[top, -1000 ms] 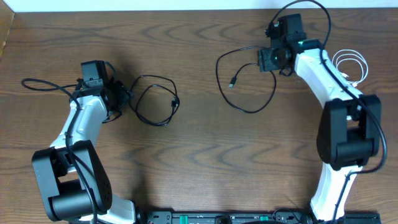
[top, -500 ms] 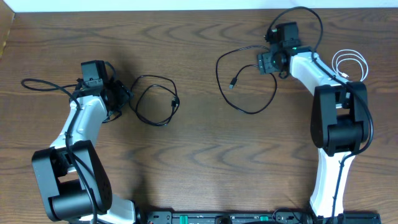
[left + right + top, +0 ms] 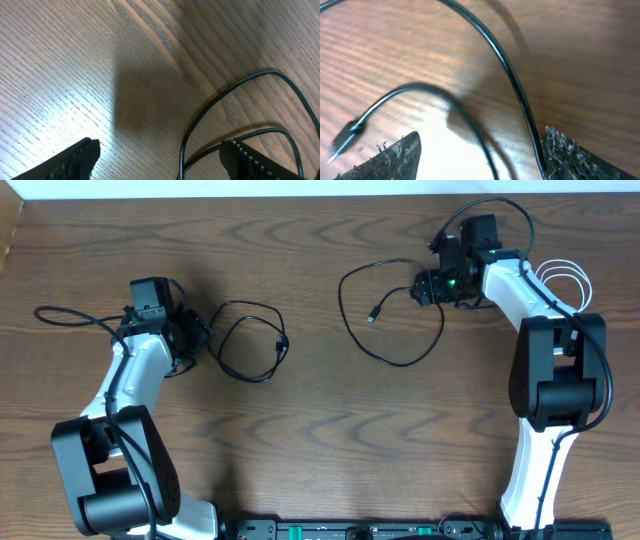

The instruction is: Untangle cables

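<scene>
I see a brown wood-grain tabletop [image 3: 320, 440] on my feed. Three cords lie flat on it, well apart: left black cable [image 3: 283, 343] loosely looped, right black cable [image 3: 341, 292] in a wide open loop, white cable [image 3: 585, 286] coiled near the right edge.

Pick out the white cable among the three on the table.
The white cable, coiled at the far right beside the right arm. The left black cable and the middle black cable are both dark and lie as open loops.
</scene>
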Tool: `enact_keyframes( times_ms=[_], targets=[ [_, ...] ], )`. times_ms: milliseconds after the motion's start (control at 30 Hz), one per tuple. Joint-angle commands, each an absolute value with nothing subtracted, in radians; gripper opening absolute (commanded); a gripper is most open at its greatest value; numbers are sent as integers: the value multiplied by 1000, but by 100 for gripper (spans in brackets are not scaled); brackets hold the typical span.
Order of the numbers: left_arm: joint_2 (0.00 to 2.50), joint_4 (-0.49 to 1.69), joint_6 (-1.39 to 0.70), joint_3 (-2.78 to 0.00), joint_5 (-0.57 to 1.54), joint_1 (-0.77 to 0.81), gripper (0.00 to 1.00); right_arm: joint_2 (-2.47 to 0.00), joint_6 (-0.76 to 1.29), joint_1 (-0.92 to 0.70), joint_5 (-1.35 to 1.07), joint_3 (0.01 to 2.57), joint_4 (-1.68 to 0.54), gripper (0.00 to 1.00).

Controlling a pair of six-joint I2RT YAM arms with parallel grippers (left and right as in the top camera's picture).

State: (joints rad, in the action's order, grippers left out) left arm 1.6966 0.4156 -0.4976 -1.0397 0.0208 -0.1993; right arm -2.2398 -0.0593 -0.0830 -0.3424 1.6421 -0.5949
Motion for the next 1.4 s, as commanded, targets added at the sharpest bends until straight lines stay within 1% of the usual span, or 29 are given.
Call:
enact_keyframes(
  times_ms=[0, 133, 267, 467, 667, 733, 800, 867, 933, 967, 1000, 1033, 1133, 1367],
  targets=[
    [1693, 418, -504, -1034, 16, -197, 81, -2215, -49, -99, -403, 1621, -627, 75],
    [1693, 418, -504, -1034, 16, -197, 81, -2153, -50, -103, -369, 1621, -668, 76],
    [1693, 418, -504, -1034, 16, -197, 81, -2109, -50, -103, -258, 1621, -723, 80],
    [1693, 418, -504, -1034, 16, -197, 81, -2114, -70, -103, -155, 1621, -787, 84],
    [1693, 418, -504, -1034, 19, -197, 81, -2140, -184, -119, -155, 1621, -751, 82],
    [1693, 418, -504, -1034, 19, -197, 81, -2153, -253, -125, -155, 1621, -736, 82],
    [1693, 418, -504, -1034, 19, -197, 81, -2161, -305, -125, -155, 1621, -737, 77],
    [1693, 418, -504, -1034, 19, -197, 81, -2169, -341, -124, -139, 1621, -743, 68],
    [1693, 418, -504, -1034, 19, -197, 81, -2172, -342, -124, -86, 1621, -748, 55],
    [1693, 418, -504, -1034, 19, -197, 81, -2173, -341, -125, -64, 1621, -751, 42],
    [1693, 418, -504, -1034, 19, -197, 81, -2173, -340, -125, -54, 1621, -754, 34],
    [1693, 418, -504, -1034, 19, -197, 81, -2173, -331, -125, -56, 1621, -757, 30],
    [1693, 418, -504, -1034, 19, -197, 81, -2174, -282, -131, -57, 1621, -769, 31],
    [1693, 418, -504, -1034, 19, -197, 81, -2179, -324, -141, -54, 1619, -770, 31]
  ],
)
